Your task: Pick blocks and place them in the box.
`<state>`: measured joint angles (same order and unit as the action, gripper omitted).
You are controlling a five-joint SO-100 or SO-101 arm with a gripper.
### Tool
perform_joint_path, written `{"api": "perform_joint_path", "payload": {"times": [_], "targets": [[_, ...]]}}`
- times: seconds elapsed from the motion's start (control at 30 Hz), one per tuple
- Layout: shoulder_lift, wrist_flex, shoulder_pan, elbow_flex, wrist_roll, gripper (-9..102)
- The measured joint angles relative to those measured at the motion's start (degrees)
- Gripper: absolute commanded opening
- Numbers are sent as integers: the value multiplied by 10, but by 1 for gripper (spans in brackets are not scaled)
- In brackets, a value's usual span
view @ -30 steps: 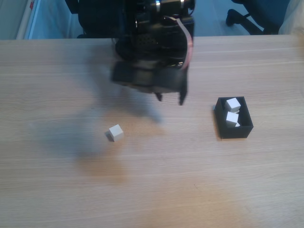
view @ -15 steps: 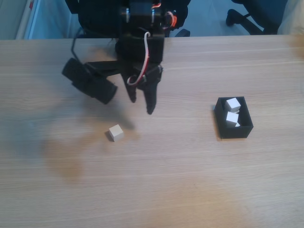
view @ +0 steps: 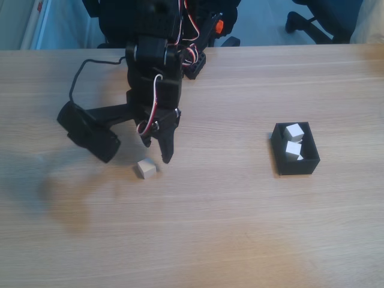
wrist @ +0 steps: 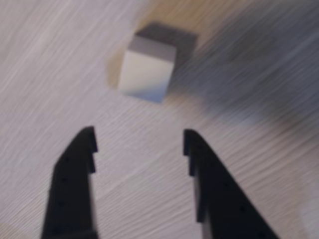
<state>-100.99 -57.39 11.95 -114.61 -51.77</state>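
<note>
- Arm (view: pixel 153 72) reaches down from the frame's upper left, gripper (view: pixel 157 153) pointing at the table.
- Jaws part open, empty.
- White block (wrist: pixel 147 68) lies just beyond the fingertips (wrist: pixel 85 137).

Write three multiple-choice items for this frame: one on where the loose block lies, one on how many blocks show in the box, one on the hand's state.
1. Where is the loose block in the fixed view?
A. inside the box
B. on the table, left of the box
C. between the closed fingers

2. How many white blocks show in the black box?
A. two
B. none
C. five

3. What state is the hand in?
A. shut on a block
B. shut and empty
C. open and empty

Answers: 1 B, the block sits on bare wood near the hand, far left of the box. 2 A, two white cubes are visible inside the walls. 3 C, the wrist view shows the fingers apart, with the block ahead of their tips.
</note>
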Motion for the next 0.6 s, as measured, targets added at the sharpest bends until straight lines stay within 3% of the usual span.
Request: {"api": "perform_joint_path", "payload": {"times": [0.6], "targets": [[83,33,11,52,-25,18]]}}
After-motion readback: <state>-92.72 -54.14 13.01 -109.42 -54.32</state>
